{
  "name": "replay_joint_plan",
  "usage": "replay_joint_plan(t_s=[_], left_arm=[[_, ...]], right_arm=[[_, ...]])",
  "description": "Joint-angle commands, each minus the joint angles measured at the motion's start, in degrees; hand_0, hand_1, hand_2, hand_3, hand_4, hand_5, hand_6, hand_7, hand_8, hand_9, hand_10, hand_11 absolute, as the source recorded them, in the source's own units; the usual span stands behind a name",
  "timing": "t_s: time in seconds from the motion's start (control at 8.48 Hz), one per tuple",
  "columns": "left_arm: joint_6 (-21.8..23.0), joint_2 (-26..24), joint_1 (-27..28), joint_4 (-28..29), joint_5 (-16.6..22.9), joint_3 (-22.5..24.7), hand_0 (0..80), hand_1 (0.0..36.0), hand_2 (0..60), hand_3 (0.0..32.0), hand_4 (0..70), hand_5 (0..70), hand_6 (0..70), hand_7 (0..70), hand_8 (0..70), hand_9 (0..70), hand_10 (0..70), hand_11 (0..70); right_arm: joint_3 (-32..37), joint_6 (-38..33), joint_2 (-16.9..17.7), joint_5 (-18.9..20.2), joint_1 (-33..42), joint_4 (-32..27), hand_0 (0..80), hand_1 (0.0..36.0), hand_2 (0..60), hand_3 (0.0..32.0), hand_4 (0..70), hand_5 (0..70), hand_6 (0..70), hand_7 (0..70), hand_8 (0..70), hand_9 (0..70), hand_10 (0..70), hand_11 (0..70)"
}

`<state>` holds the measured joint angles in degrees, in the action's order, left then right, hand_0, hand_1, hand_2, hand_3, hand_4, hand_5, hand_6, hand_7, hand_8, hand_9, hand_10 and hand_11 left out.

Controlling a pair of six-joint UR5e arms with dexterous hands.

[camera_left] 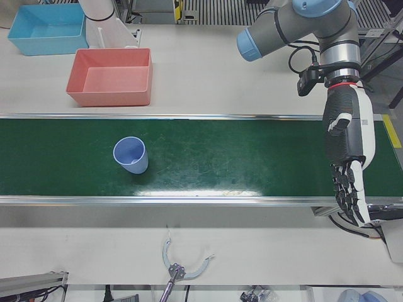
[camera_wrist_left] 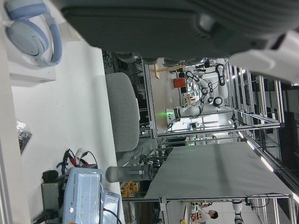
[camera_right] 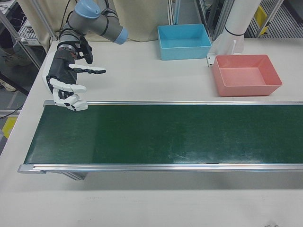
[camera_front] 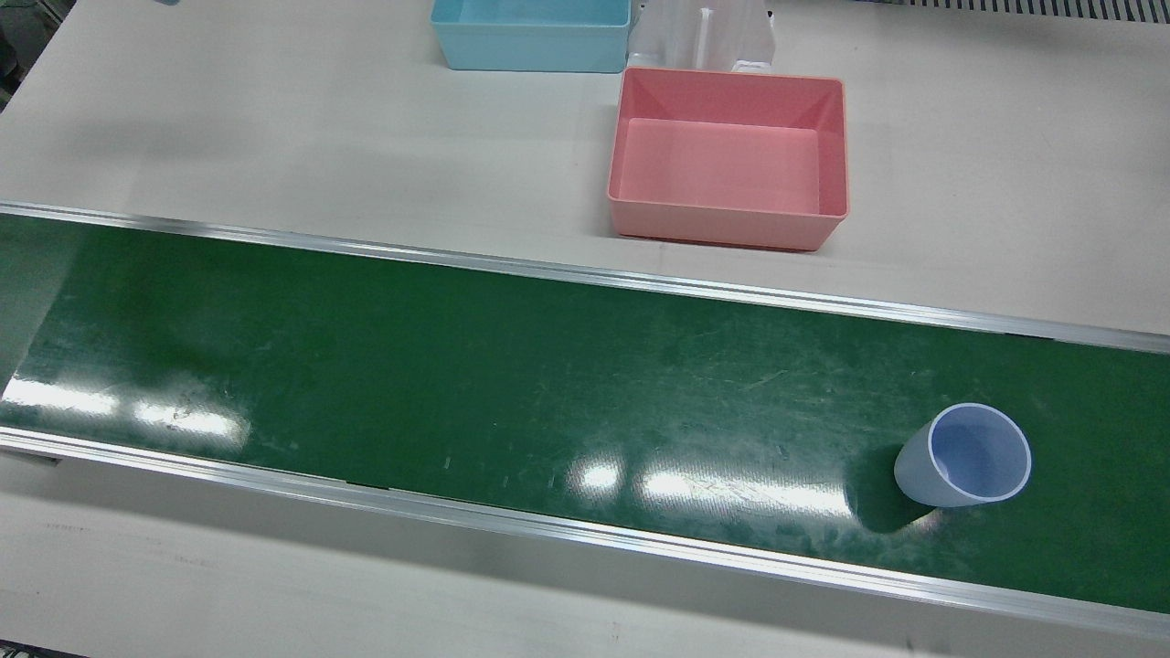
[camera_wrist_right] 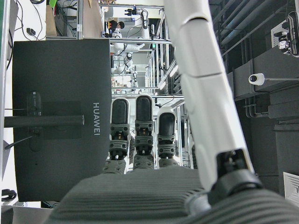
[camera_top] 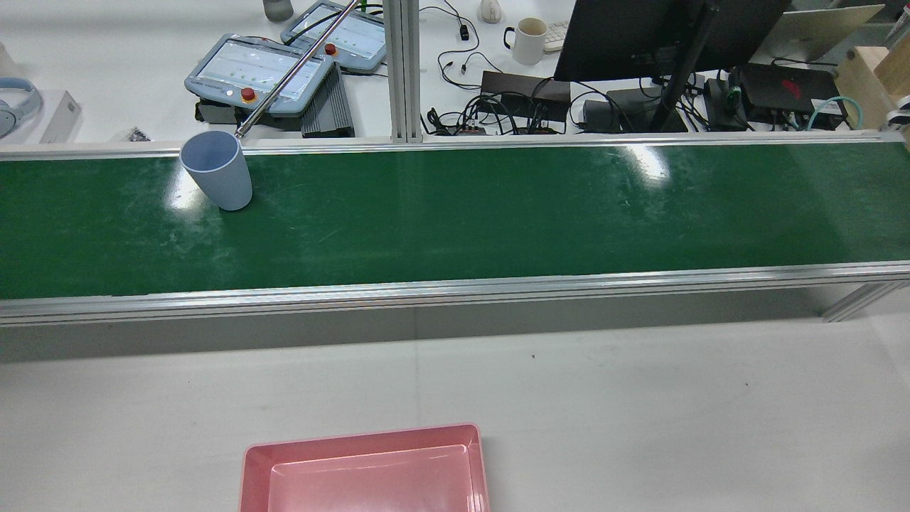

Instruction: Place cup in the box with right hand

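Opening step, nothing grasped yet. Cup (camera_front: 964, 455) upright on green belt (camera_front: 457, 366), lower right of front view. Right hand (camera_right: 68, 85) upper left of right-front view, fingers (camera_right: 75, 105) spread wide, empty. Left hand (camera_left: 347, 160) likewise empty, fingers extended. Next: long reach along belt, then carry to pink box (camera_front: 728, 157).

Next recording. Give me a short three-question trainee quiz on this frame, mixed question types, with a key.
1. True or false: the cup stands upright on the green belt.
2. The pink box holds: A) the cup B) nothing C) a ball
3. Which hand is nearer the belt's far end from the cup: the right hand or the left hand?

Key: 1 true. 2 B. 3 the right hand; both hands are open and hold nothing.
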<state>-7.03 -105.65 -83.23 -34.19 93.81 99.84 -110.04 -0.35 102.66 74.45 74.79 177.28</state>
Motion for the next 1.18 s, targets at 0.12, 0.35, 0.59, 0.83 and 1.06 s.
replay_joint_plan(t_s=[0.12, 0.35, 0.59, 0.83, 1.06], left_arm=[[0.0, 0.0, 0.0, 0.0, 0.0, 0.0, 0.0, 0.0, 0.0, 0.0, 0.0, 0.0, 0.0, 0.0, 0.0, 0.0, 0.0, 0.0], [0.0, 0.0, 0.0, 0.0, 0.0, 0.0, 0.0, 0.0, 0.0, 0.0, 0.0, 0.0, 0.0, 0.0, 0.0, 0.0, 0.0, 0.0], [0.0, 0.0, 0.0, 0.0, 0.0, 0.0, 0.0, 0.0, 0.0, 0.0, 0.0, 0.0, 0.0, 0.0, 0.0, 0.0, 0.0, 0.0], [0.0, 0.0, 0.0, 0.0, 0.1, 0.0, 0.0, 0.0, 0.0, 0.0, 0.0, 0.0, 0.0, 0.0, 0.0, 0.0, 0.0, 0.0], [0.0, 0.0, 0.0, 0.0, 0.0, 0.0, 0.0, 0.0, 0.0, 0.0, 0.0, 0.0, 0.0, 0.0, 0.0, 0.0, 0.0, 0.0]], right_arm=[[0.0, 0.0, 0.0, 0.0, 0.0, 0.0, 80.0, 23.0, 0.0, 0.0, 29.6, 13.2, 16.7, 60.5, 30.7, 40.1, 24.4, 37.3], [0.0, 0.0, 0.0, 0.0, 0.0, 0.0, 80.0, 22.9, 0.0, 0.0, 29.8, 13.2, 16.8, 60.9, 30.7, 40.1, 24.5, 37.5], [0.0, 0.0, 0.0, 0.0, 0.0, 0.0, 80.0, 22.8, 0.0, 0.0, 29.9, 13.2, 16.7, 60.5, 30.7, 40.1, 24.4, 37.4], [-0.1, 0.0, 0.0, 0.0, 0.0, 0.0, 80.0, 22.9, 0.0, 0.0, 29.3, 13.2, 16.7, 60.4, 30.7, 40.0, 24.5, 37.4], [-0.1, 0.0, 0.0, 0.0, 0.0, 0.0, 80.0, 22.9, 0.0, 0.0, 28.9, 13.2, 16.6, 59.9, 30.5, 39.7, 24.1, 36.9]])
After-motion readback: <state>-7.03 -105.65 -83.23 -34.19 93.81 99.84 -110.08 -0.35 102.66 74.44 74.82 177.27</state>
